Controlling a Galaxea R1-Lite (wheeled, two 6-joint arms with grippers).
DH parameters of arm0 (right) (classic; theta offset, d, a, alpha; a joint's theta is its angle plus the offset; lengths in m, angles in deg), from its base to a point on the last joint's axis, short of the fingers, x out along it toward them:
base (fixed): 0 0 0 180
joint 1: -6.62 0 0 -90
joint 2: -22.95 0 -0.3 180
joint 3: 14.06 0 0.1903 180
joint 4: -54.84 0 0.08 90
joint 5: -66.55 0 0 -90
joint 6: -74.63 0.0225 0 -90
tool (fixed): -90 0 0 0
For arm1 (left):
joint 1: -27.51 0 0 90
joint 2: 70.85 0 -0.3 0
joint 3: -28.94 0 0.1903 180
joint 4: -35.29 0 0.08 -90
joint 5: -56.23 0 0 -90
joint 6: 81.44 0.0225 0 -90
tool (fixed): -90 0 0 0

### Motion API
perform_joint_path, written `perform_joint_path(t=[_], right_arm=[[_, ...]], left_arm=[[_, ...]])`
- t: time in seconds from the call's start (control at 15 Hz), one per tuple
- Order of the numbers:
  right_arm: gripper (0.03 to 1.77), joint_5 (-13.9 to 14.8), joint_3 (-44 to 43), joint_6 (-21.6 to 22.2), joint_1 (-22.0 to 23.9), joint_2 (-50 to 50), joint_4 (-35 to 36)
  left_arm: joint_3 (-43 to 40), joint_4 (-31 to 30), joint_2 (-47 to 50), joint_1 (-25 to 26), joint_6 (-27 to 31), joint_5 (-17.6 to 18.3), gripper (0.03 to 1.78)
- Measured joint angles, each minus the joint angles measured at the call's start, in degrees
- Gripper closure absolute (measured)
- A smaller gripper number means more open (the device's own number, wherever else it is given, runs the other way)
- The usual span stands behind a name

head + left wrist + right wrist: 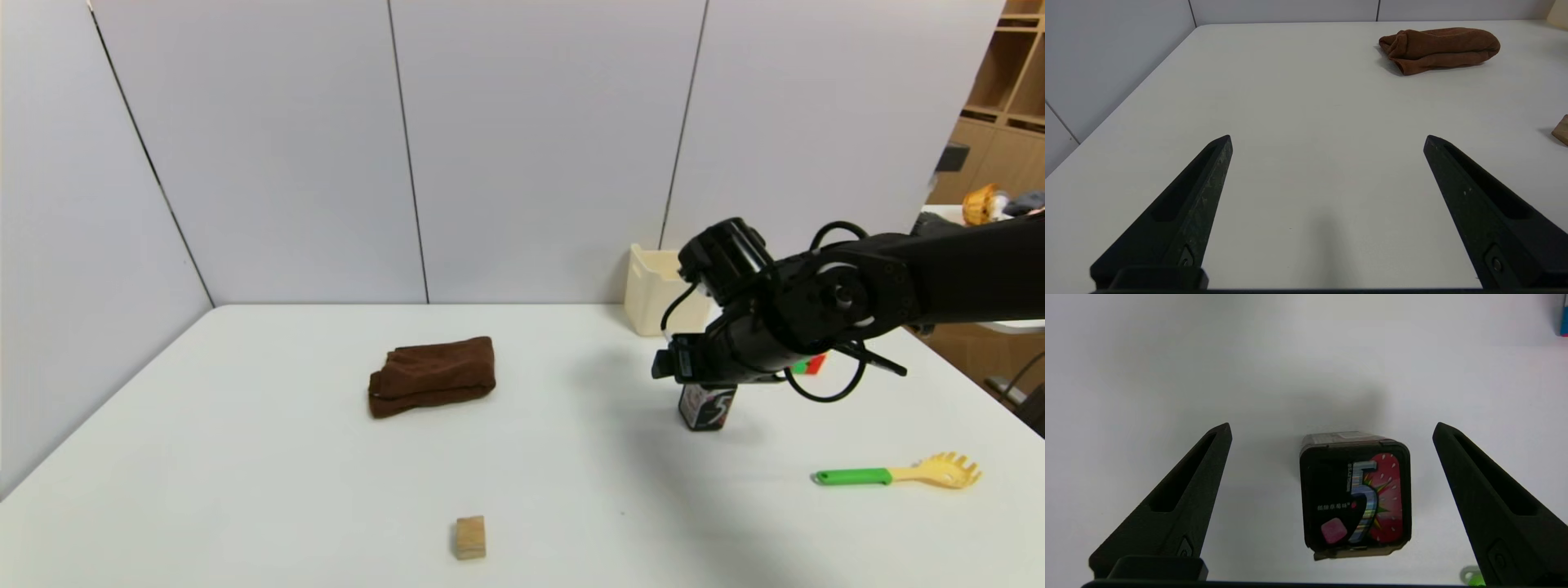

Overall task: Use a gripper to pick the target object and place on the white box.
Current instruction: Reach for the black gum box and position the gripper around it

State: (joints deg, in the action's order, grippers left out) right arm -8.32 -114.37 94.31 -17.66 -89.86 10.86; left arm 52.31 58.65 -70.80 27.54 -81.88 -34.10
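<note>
right tool [1331, 428] being held wide open over target object [1355, 494], nothing gripped | object standing on worktop [571, 457], white box [653, 290] at its 12 o'clock | strawberry label being shown only by right wrist view | left tool [1327, 139] open, empty

Bright, even, diffuse light from overhead fills all three views, with no glare. In the head view, the white table [326, 457] is evenly lit, and a broad, soft grey shadow of the right arm spreads across it toward 6 o'clock from the target object [707, 407]. The brown towel [433, 376] and wooden block [470, 537] cast only faint, short shadows. In the right wrist view, a blurred grey shadow lies on the table at 12 o'clock from the target object [1355, 494], whose printed label is sharp. In the left wrist view, a faint shadow streak sits at 6 o'clock. Corners darken slightly.
</note>
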Motion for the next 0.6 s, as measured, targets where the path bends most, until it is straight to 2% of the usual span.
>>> perform_joint_path(t=[0.6], right_arm=[[0.1, 0.85, -0.2, 0.57, 0.37, -0.83, -0.57]], left_arm=[[0.0, 0.0, 0.0, 0.0, 0.02, 0.02, 0.12]])
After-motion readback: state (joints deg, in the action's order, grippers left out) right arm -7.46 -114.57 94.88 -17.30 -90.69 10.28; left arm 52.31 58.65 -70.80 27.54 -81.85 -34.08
